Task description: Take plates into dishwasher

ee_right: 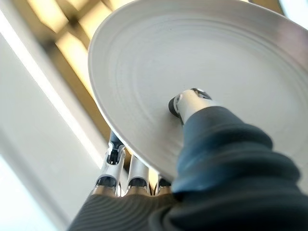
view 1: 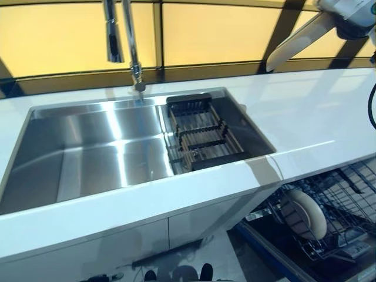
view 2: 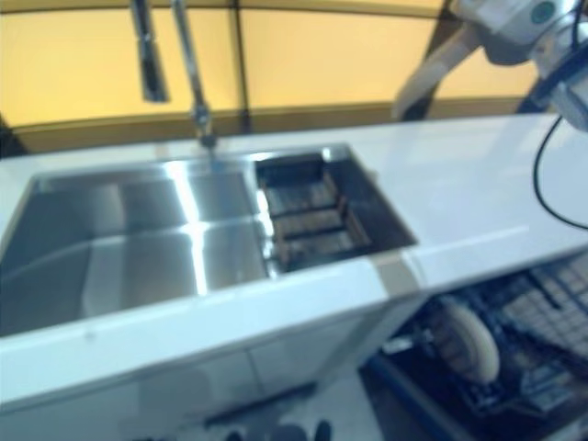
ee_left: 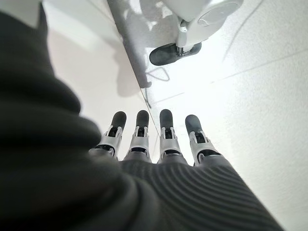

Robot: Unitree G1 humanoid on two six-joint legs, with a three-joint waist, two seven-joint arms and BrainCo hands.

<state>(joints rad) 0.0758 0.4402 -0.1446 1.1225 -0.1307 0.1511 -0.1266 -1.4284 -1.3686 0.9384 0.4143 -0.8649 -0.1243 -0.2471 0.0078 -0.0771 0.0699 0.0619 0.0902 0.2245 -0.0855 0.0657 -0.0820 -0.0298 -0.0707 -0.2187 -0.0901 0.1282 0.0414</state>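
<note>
A kitchen — a steel sink [view 1: 88, 158] set in a white counter [view 1: 317, 117], a tap [view 1: 130, 44] behind it, and an open dishwasher rack [view 1: 335, 217] below the counter's right end.

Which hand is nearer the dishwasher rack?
Right. The right hand, pinching a white plate, is raised over the counter's far right, the same end as the dishwasher rack. The left hand is low in front of the counter, fingers straight, over bare floor.
</note>
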